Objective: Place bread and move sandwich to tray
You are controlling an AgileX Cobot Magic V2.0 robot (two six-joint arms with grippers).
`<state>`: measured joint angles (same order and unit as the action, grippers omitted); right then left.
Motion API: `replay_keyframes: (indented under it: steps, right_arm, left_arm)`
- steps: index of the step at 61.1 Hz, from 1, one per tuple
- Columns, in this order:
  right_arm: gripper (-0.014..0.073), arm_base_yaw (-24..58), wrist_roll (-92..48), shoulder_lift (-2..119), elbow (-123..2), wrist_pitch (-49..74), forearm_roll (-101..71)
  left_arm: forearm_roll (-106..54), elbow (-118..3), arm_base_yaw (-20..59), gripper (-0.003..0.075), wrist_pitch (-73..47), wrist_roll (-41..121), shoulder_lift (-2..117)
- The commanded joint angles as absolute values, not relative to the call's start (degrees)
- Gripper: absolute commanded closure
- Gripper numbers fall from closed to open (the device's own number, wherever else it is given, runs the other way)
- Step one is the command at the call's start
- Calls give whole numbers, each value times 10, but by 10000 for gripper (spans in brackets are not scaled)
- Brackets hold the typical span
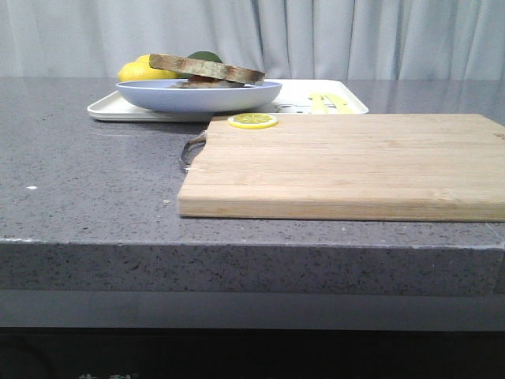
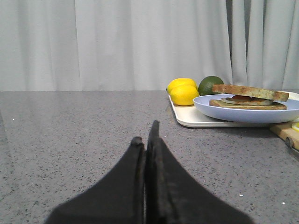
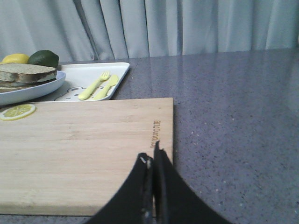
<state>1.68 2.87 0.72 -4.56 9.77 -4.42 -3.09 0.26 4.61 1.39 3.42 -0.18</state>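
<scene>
- Sandwich (image 1: 207, 71) on the pale blue plate (image 1: 199, 96): a thick brown-crusted top slice (image 2: 250, 92) lying over a flatter bottom slice, with a pale and reddish filling between them in the left wrist view.
- Plate resting on the white tray (image 1: 110, 108), toward the tray's left end in the front view.
- Two lemons (image 2: 183, 91) and a dark green lime (image 2: 210, 85) on the tray just behind the plate, at its far left corner.
- Small yellow fork and knife (image 3: 99, 86) lying on the tray's bare right part, beside a printed drawing (image 3: 70, 94) partly hidden by the plate's rim.
- Light wooden cutting board (image 1: 347, 164) on the grey speckled counter (image 1: 87, 181), directly in front of the tray, its metal handle (image 1: 192, 148) at the left end.
- One round lemon slice (image 1: 252, 121) flat on the board's far left corner, close to the plate.
- Left gripper (image 2: 146, 140) low over bare counter, left of the tray and well apart from it, fingers pressed together with nothing between them.
- Right gripper (image 3: 152, 160) above the board's near right corner, fingers together, clamped on nothing.
- Pale curtain (image 1: 316, 35) behind the counter.
</scene>
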Motion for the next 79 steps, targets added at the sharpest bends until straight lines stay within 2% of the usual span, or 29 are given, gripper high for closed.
replay_keyframes:
  steps: [1, 7, 79]
  right_arm:
    - [709, 10, 26, -11, -20, 7, -40]
    - [709, 10, 26, -16, 16, -38, -41]
    - [709, 7, 26, -16, 14, -25, -41]
  left_arm:
    - [-36, 3, 46, 741, 60, 32, -15]
    - [-36, 3, 46, 741, 60, 32, -15]
    - [-36, 3, 46, 741, 60, 32, -15]
